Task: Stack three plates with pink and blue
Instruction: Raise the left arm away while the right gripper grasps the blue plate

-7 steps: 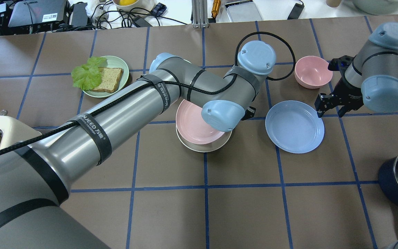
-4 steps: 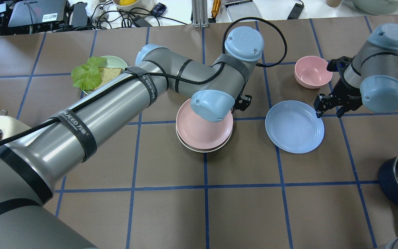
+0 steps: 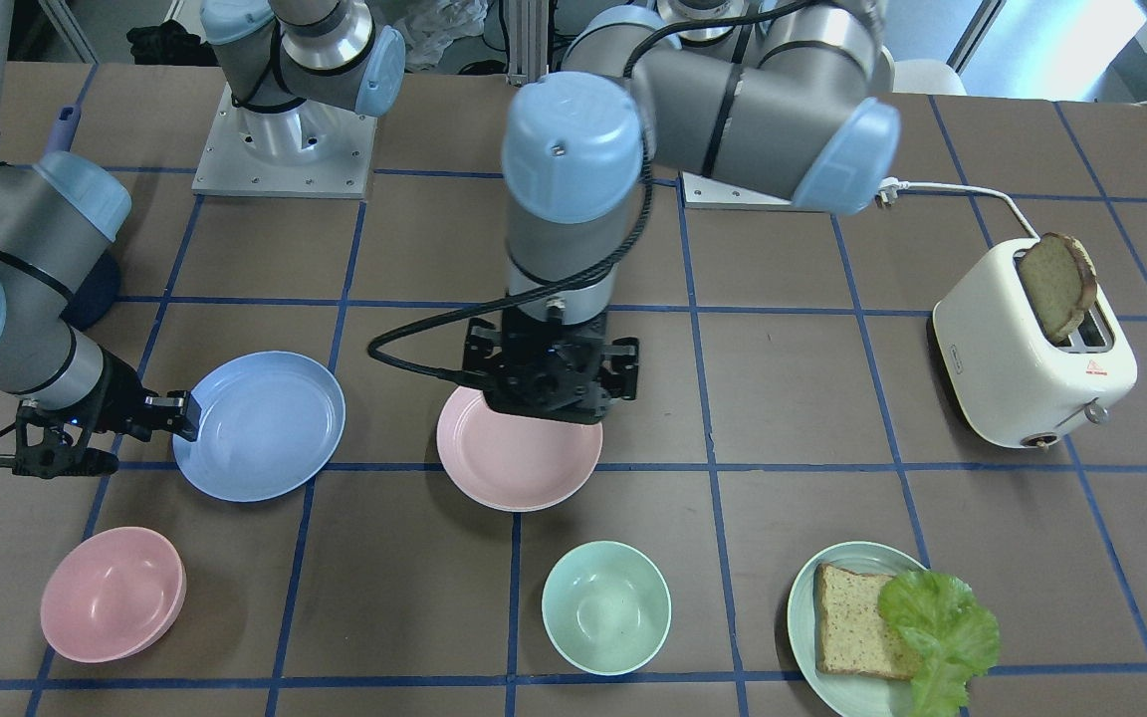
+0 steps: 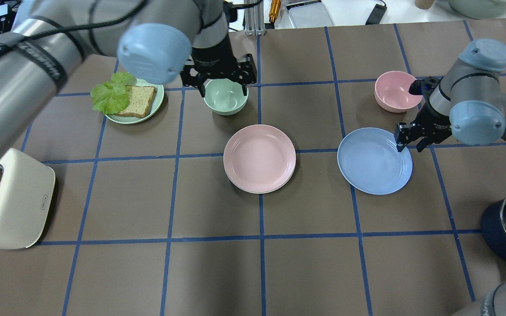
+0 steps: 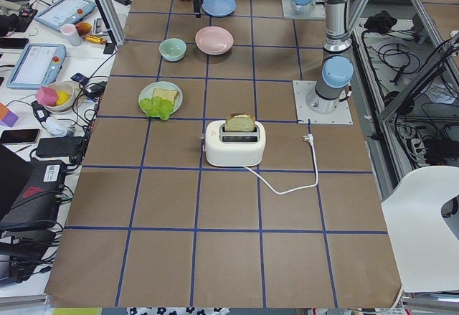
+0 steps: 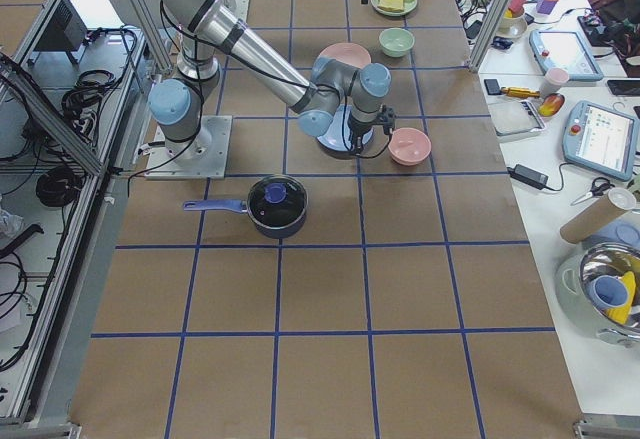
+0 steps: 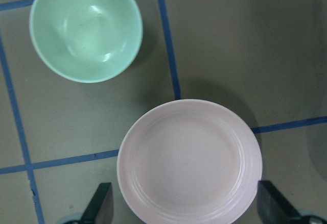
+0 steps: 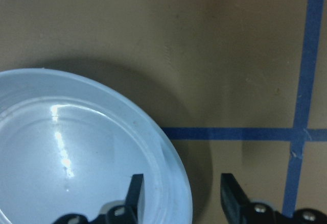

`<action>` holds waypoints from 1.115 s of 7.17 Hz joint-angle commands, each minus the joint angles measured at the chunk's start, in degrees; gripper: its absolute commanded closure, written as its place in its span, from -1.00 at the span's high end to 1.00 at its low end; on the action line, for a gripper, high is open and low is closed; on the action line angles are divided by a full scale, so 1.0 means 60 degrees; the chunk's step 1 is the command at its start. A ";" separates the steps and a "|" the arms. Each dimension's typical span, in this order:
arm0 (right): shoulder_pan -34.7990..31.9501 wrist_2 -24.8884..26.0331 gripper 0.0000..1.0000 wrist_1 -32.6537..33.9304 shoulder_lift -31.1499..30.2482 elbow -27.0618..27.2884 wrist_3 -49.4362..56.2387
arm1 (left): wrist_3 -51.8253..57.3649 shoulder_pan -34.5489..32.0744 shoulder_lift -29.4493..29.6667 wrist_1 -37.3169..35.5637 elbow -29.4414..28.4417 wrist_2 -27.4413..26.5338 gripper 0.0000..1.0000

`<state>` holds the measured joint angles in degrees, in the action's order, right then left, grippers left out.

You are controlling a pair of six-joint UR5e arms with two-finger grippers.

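On the brown gridded table [image 4: 147,197], a pale pink plate [image 4: 259,158] is sitting nested on a cream-white plate [image 4: 253,191], which is showing only as a thin sliver of rim. A light blue plate [image 4: 374,162] is lying flat on the robot's right of that pair, apart from it.

The right gripper [image 4: 409,142] is reaching down at the blue plate's far right rim. Its jaws are parted and straddling the rim, one finger inside the dish and one outside, not yet pinching. Its arm is folding low over the table with the wrist pointing down.

The left gripper [image 4: 223,90] is hanging raised above the pink plate, jaws spread wide and carrying nothing.

To my eye, the blue plate is the last one to go on. The grasp is calling for a firm pinch well onto the rim. After that come a level lift clear of the pink rim, centring over the pair and a gentle lowering.
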<state>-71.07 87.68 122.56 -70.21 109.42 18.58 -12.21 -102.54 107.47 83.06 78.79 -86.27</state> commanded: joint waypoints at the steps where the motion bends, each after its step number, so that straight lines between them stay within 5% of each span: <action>1: -0.0005 0.0007 0.10 0.0009 0.0159 0.0030 -0.0021 | 0.0160 0.1047 -0.1135 0.1186 -0.0036 0.0359 1.00; 3: 0.0010 0.0021 0.00 -0.0021 0.0159 0.0030 -0.0007 | 0.0466 0.1633 -0.1956 0.1476 0.0124 0.0405 1.00; 5: -0.0005 0.0036 -0.07 -0.0021 0.0159 0.0045 -0.0036 | 0.0672 0.1899 -0.2716 0.1392 0.1423 0.0390 1.00; 8: -0.0005 0.0051 -0.20 -0.0079 0.0159 0.0045 -0.0036 | 0.2103 0.2528 -0.3029 0.1347 0.1561 0.0390 1.00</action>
<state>-71.05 87.94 122.23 -69.26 109.68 18.31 -3.13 -88.84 89.78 91.26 88.05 -83.93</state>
